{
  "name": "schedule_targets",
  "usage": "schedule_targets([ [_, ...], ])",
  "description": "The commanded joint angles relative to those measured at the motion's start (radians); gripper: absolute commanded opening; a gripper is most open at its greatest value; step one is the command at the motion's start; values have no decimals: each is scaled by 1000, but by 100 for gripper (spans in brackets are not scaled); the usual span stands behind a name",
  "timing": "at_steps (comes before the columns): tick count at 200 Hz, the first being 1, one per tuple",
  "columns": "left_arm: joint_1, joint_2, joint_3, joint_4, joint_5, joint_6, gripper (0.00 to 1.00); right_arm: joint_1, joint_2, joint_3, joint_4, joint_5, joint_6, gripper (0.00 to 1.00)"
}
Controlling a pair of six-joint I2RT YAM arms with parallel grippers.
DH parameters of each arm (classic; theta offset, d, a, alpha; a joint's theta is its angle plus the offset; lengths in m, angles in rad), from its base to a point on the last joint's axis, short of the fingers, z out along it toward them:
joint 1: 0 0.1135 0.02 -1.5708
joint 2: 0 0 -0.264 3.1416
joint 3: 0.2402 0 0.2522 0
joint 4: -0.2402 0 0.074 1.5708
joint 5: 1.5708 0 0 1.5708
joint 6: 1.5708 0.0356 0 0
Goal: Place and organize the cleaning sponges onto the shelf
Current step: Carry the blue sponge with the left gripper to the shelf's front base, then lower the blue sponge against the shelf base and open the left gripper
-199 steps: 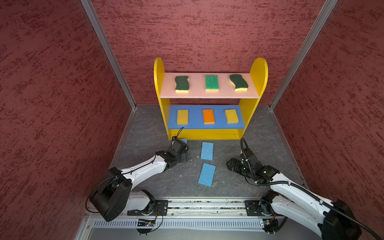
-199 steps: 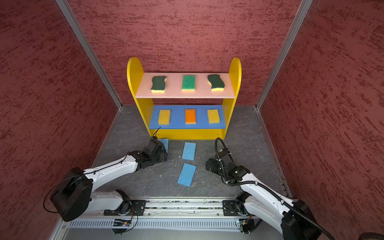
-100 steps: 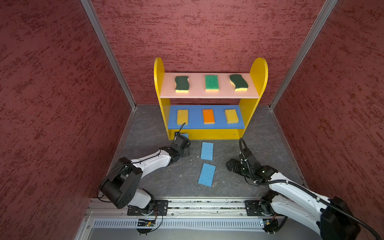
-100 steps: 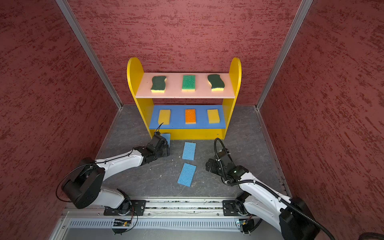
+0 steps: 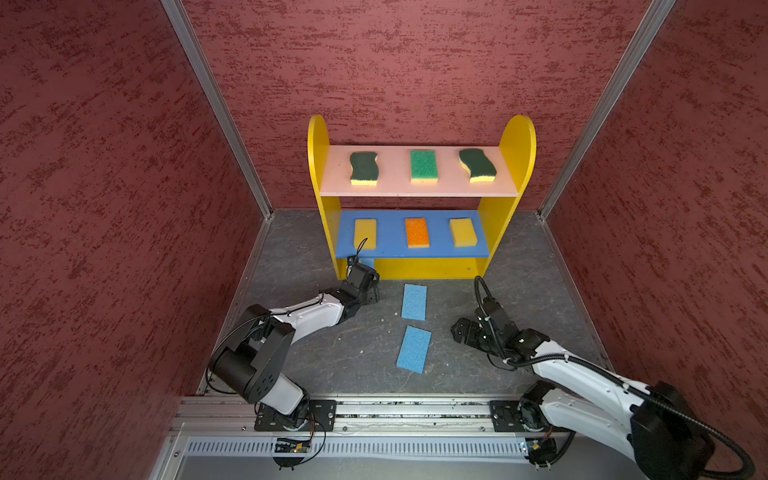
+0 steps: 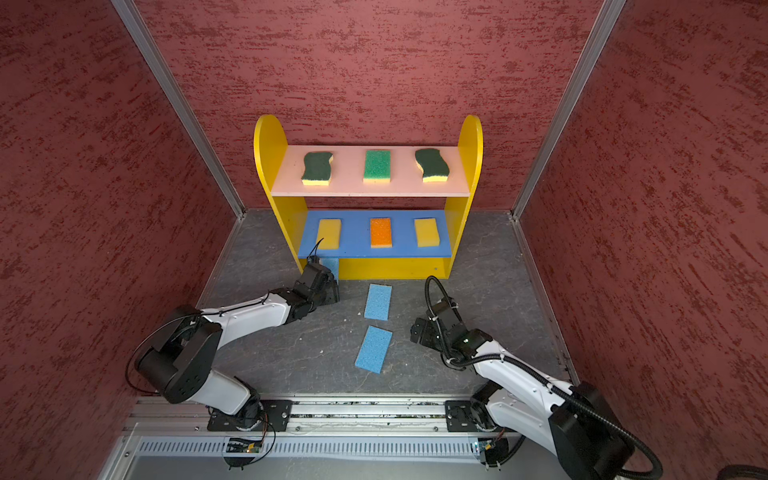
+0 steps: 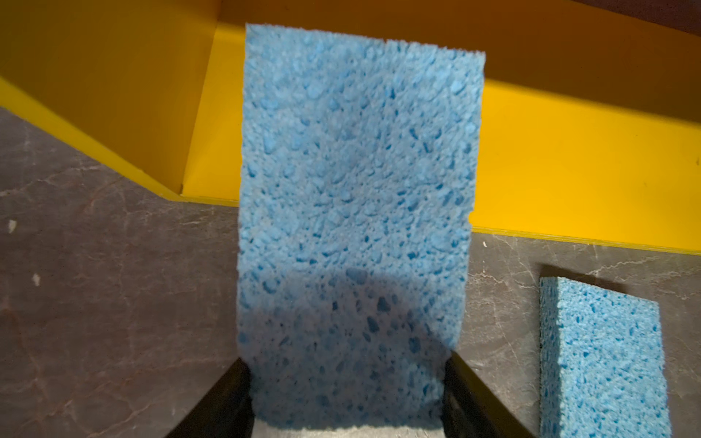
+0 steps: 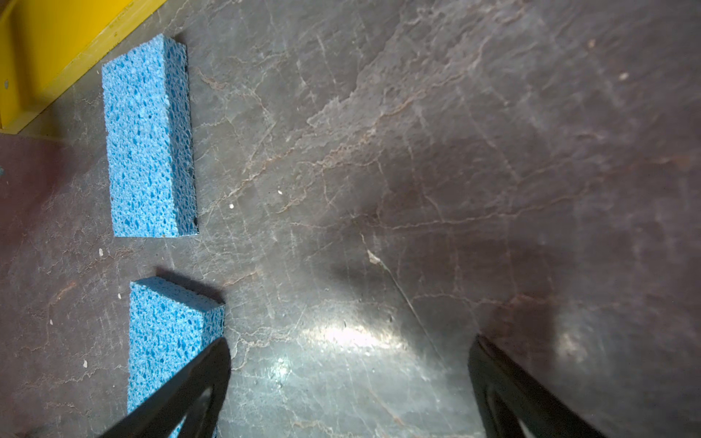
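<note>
At the foot of the shelf (image 5: 515,137), in both top views, the left gripper (image 5: 365,272) reached low toward the left end of the yellow bottom board (image 5: 432,268), with a blue sponge (image 5: 367,262) jutting ahead of it. The pink top board (image 5: 395,189) carried three green sponges (image 5: 423,165). The blue middle board (image 5: 395,245) carried two yellow sponges (image 5: 365,232) flanking an orange sponge (image 5: 417,232), so the bottom tier was probably meant for the blues. Two loose blue sponges lay on the floor (image 5: 299,249), the farther sponge (image 5: 414,301) just before the shelf and the nearer sponge (image 5: 414,349) in front of it, beside the right gripper (image 5: 459,332).

In the left wrist view, the jaws pinched the blue sponge across its width at its near end. It was held flat, seemingly so it could slide in under the middle board.

In the right wrist view, the jaws stood wide apart and empty over bare floor.
</note>
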Motion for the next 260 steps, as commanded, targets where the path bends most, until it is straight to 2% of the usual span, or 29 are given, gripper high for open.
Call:
schedule_targets([
  [1,5,23,29,52,-6,23,71,5,5,11,18,32,-8,99],
  [115,40,70,23,135,-25,33,72,5,43,-4,54,16,4,99],
  [260,56,204,113,185,-18,55,71,5,75,-16,87,6,8,99],
])
